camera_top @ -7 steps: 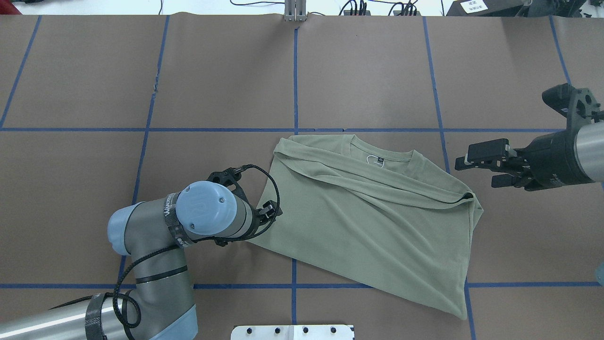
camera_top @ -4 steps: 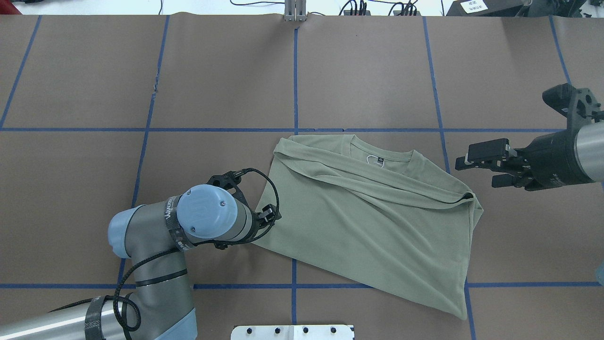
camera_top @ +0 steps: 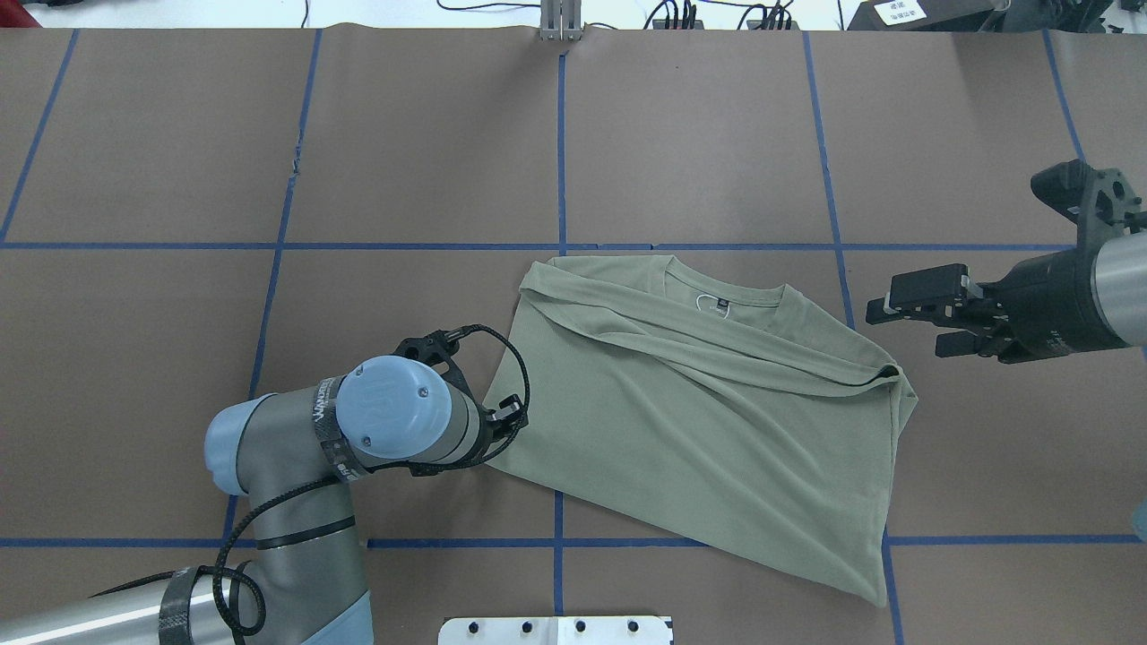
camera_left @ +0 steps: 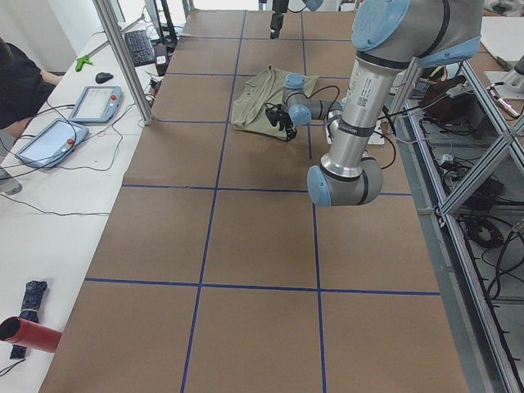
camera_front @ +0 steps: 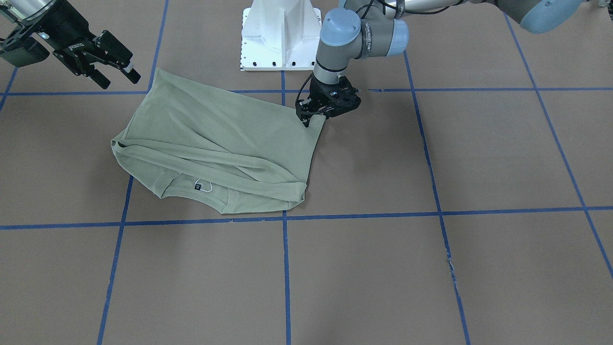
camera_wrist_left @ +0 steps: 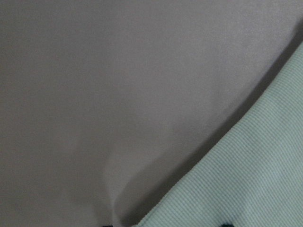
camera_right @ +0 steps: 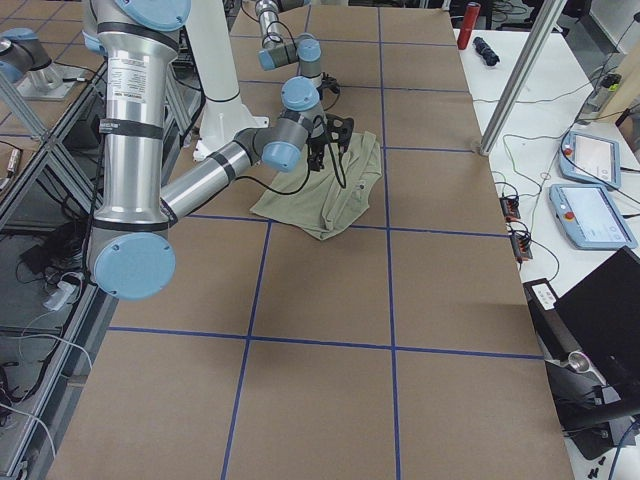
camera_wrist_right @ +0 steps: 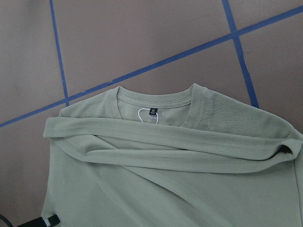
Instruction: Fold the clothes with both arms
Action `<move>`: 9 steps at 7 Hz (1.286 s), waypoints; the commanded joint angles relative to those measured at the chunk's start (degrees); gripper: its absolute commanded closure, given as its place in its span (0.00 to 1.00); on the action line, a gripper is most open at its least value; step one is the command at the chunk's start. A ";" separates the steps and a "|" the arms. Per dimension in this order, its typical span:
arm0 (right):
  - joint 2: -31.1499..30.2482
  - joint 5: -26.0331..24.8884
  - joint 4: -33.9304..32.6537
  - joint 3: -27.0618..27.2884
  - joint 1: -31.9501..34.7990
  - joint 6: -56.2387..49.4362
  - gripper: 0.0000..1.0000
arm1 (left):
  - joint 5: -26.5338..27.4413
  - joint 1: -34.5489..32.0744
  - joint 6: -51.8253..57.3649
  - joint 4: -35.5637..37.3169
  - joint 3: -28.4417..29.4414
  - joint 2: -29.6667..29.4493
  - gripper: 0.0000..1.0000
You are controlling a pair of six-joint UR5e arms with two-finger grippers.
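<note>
The sage-green shirt lies partly folded on the brown table, collar on the far side, with one sleeve laid across the chest. My left gripper is down at the shirt's near-left hem corner. In the left wrist view the hem edge fills the lower right, and two dark tips stand apart at the bottom, so the gripper looks open. From overhead, the left wrist hides it. My right gripper hovers open beside the shirt's right shoulder, holding nothing.
The white pedestal base stands at the near table edge behind the shirt. Blue tape lines grid the table. A side bench holds tablets and cables, and a person's sleeve shows there.
My left arm has edged slightly toward the robot's side at the hem corner. The right gripper and the shirt have stayed where they were.
</note>
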 commanded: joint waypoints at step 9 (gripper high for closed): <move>0.37 -0.38 -0.10 -0.10 0.04 0.09 0.00 | 0.23 -8.79 7.07 1.68 -0.43 0.21 1.00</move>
